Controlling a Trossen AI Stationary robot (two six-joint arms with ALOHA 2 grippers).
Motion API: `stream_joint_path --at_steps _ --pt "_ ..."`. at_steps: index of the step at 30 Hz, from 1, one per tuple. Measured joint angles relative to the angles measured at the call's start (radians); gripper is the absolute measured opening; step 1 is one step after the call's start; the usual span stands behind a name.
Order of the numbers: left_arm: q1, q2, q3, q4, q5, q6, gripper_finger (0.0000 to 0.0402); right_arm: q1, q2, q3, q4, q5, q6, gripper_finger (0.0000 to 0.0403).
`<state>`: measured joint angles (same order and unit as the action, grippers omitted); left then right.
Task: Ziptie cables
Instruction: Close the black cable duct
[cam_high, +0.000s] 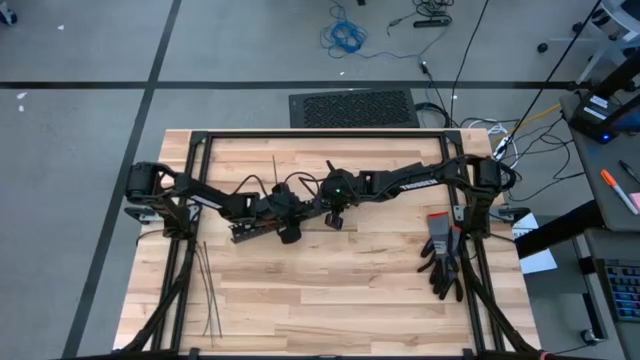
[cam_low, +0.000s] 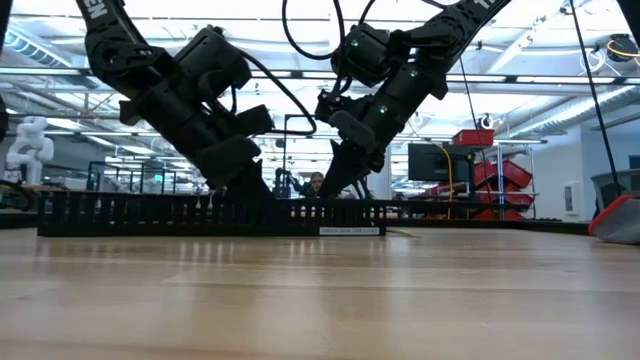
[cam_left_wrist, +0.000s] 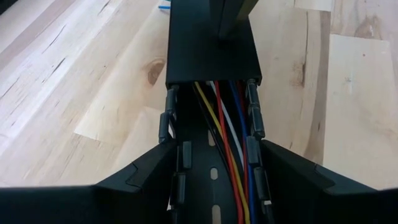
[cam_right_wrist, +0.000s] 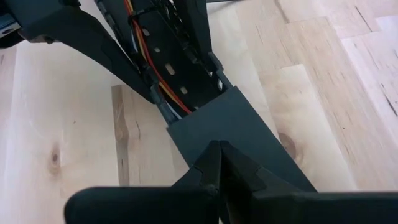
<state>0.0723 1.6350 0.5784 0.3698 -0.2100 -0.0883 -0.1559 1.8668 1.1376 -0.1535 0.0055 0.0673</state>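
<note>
A long black slotted duct (cam_high: 250, 230) lies on the wooden table left of centre. The cables (cam_left_wrist: 227, 146), red, yellow, white, blue and black wires, run along its open channel and under a black cover (cam_left_wrist: 211, 56) on its far part. My left gripper (cam_left_wrist: 217, 152) straddles the open stretch of the duct. My right gripper (cam_right_wrist: 219, 149) is shut with its tips on the cover. Several zipties (cam_high: 207, 290) lie loose near the table's front left. My left gripper holds the duct's two slotted side walls (cam_left_wrist: 256, 134) between its fingers, across the duct's width, slanting down from the table's left. The duct lies flat on the table. My right gripper's shut fingertips (cam_right_wrist: 214, 163) rest on the cover's flat top (cam_right_wrist: 233, 118), slanting down from the right.
A pair of dark work gloves (cam_high: 442, 262) lies at the table's right side. A black frame (cam_high: 320, 135) runs along the table's far edge and sides. One more thin dark strip (cam_high: 275, 170) lies behind the arms. Bare wood stretches across the front middle.
</note>
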Motion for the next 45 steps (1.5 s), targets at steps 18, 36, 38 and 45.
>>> stream_joint_path --at_steps 18,36,38,45 --pt "0.047 0.027 0.01 0.014 0.182 -0.052 0.0259 -0.002 0.028 0.001 0.013 -0.011 0.004 0.0" --pt "0.05 -0.109 0.009 -0.102 -0.034 0.063 0.0263 -0.002 0.029 0.001 0.014 -0.007 0.011 0.0" --pt "0.05 -0.109 0.009 -0.101 -0.025 0.086 0.0264 -0.002 0.029 0.001 0.014 -0.008 0.011 0.0" --pt "0.049 -0.109 0.009 -0.04 0.08 0.149 0.0264 -0.002 0.029 0.0 0.014 -0.012 0.011 0.0"
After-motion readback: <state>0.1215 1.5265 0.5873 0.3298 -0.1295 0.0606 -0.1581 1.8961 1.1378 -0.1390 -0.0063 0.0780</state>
